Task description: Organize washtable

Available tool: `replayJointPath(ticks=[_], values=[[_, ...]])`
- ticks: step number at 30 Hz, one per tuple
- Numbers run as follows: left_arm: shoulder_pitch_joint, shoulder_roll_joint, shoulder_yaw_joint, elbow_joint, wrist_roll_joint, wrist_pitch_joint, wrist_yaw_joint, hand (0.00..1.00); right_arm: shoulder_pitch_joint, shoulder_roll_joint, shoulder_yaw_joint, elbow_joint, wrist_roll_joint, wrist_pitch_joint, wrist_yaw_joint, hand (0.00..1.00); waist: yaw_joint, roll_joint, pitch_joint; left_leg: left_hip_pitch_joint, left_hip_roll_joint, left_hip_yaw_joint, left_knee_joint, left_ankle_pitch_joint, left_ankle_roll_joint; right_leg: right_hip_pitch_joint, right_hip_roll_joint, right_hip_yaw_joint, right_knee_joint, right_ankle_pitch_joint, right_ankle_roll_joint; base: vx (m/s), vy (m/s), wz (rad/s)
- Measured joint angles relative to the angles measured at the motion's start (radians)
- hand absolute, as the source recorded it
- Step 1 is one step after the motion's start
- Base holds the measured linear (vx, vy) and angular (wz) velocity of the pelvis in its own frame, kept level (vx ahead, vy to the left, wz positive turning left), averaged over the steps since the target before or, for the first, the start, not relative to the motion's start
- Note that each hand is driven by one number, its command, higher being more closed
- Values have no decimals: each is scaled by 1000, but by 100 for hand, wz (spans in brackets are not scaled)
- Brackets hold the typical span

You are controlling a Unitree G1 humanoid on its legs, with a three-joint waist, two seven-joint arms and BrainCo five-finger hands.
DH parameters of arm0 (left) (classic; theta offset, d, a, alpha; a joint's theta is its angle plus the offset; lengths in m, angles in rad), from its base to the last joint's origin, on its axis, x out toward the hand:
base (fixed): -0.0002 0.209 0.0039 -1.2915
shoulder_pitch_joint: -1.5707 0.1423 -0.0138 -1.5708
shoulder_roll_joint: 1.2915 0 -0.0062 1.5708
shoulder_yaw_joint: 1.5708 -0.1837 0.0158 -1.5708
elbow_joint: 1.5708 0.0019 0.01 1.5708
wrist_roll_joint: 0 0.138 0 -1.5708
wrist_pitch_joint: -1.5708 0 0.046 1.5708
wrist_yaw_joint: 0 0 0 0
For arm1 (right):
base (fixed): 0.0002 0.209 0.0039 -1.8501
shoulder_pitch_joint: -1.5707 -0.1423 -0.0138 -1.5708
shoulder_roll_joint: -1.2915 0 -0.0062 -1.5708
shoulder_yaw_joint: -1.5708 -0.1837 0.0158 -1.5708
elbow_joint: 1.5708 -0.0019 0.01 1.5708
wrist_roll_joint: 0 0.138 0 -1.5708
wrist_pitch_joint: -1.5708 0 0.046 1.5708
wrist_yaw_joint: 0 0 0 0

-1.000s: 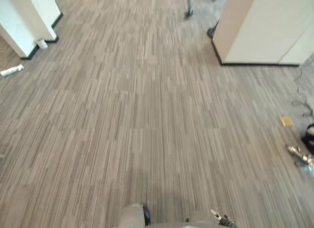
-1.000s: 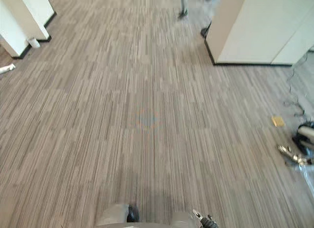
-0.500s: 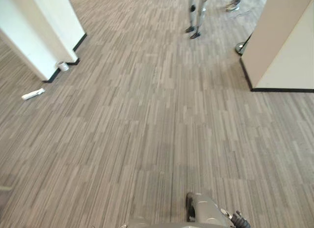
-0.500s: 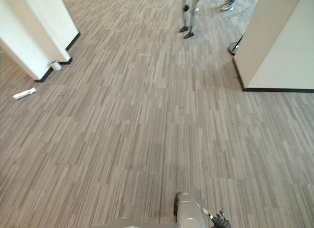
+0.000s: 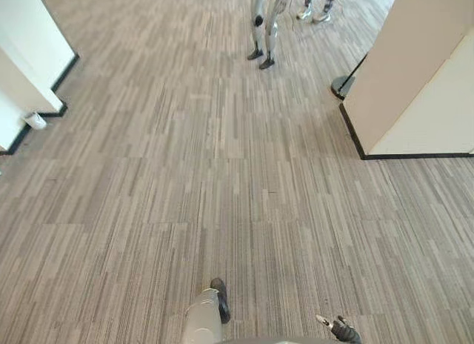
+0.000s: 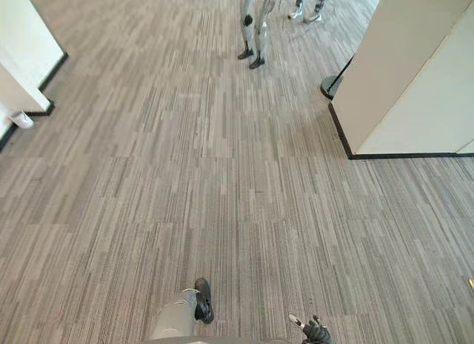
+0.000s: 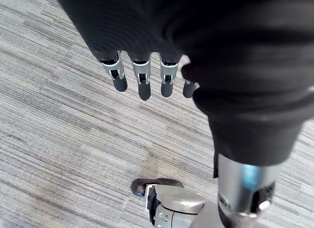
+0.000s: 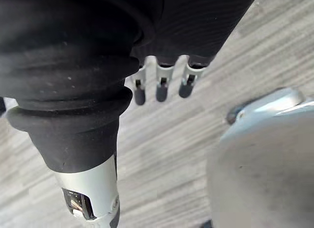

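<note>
Grey striped floor (image 5: 222, 173), small white object (image 5: 35, 120)

The left hand (image 7: 143, 85) and right hand (image 8: 162, 88) hang over the striped grey floor (image 5: 222, 173), fingers straight (both apart from it).

The left hand (image 7: 143, 85) hangs down at the robot's side. Its fingers are straight and sit in a row, dark tips pointing down. A dark ribbed cover wraps the back of the hand and the wrist. The right hand (image 8: 161, 88) hangs the same way, with its fingers straight and loose. In the head views it shows low on the right side.
</note>
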Motion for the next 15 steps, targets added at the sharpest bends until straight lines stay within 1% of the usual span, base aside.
replayJointPath(ticks=[1,2,3,4,5,6,7,8,9,10,11,12,13,14,15], values=[[0,-1,-6,3,0,5,0,0,0,-4,-7,-3,-9,0,9,0,-13,7,2,113,-10,-2,-51,-23,-1,-71,1,-71,119,-38,-52,647,145,5],[2,3,-19,3,0,5,-1,0,0,-4,-6,-4,-15,-2,13,0,-16,7,2,153,-16,-1,-88,-23,-1,-103,3,-98,130,-62,-90,493,99,0],[-1,7,-27,5,0,5,-1,0,2,-5,-8,-6,-18,-2,15,0,-21,13,2,213,-19,-2,-138,-24,-2,-155,10,-142,115,-93,-143,278,48,-2],[-5,8,-29,6,0,5,-2,0,4,-8,-10,-10,-18,-3,14,0,-23,18,4,248,-21,-6,-168,-25,-3,-194,11,-181,88,-108,-167,398,50,10],[-20,9,-31,9,4,6,-1,0,8,-11,-21,-18,-18,-4,14,0,-24,32,12,306,-21,-19,-221,-26,-5,-257,10,-254,-22,-130,-204,607,33,33],[-28,1,-27,6,17,4,-1,0,18,-11,-29,-36,-23,-2,13,0,-39,45,19,343,-15,-31,-257,-31,-15,-296,8,-320,-201,-129,-216,600,7,44],[-37,-3,-26,4,18,3,-1,0,26,-12,-28,-45,-27,1,12,0,-43,52,21,361,-12,-42,-270,-38,-26,-307,9,-347,-307,-118,-219,500,-30,59],[-43,-6,-27,1,21,3,0,0,35,-9,-29,-57,-30,1,12,0,-49,58,24,395,-10,-51,-291,-53,-46,-316,9,-375,-526,-61,-222,560,-98,58],[-47,-9,-25,-6,25,3,0,0,53,-7,-28,-73,-32,5,12,0,-50,62,25,435,-8,-54,-313,-72,-69,-320,11,-387,-705,-3,-228,592,-116,56],[-45,-12,-19,-9,26,3,-1,0,66,-5,-28,-80,-33,6,12,0,-51,65,24,457,-6,-58,-321,-85,-83,-321,18,-393,-751,13,-233,776,-163,50],[-36,-33,1,-19,26,3,0,0,79,-10,-27,-97,-34,7,12,0,-56,89,23,505,18,-75,-321,-110,-109,-322,39,-383,-722,69,-271,729,-149,35],[-37,-42,24,-23,26,2,0,0,86,-10,-17,-97,-41,16,12,0,-54,85,14,504,40,-78,-239,-102,-124,-325,54,-358,-658,121,-303,749,-179,29],[-36,-43,24,-25,26,2,0,0,86,-11,-16,-98,-47,19,12,0,-53,95,14,480,58,-80,-161,-95,-133,-324,58,-354,-632,138,-299,749,-228,15],[-41,-67,56,-30,26,2,-1,0,87,-26,-20,-106,-56,22,14,0,-55,112,9,411,115,-91,52,-59,-129,-304,83,-370,-588,125,-296,725,-264,7],[-45,-94,98,-39,25,1,-1,0,88,-38,-19,-121,-61,25,13,0,-54,142,12,333,171,-111,238,33,-123,-277,113,-381,-572,78,-308,856,-247,-28]])
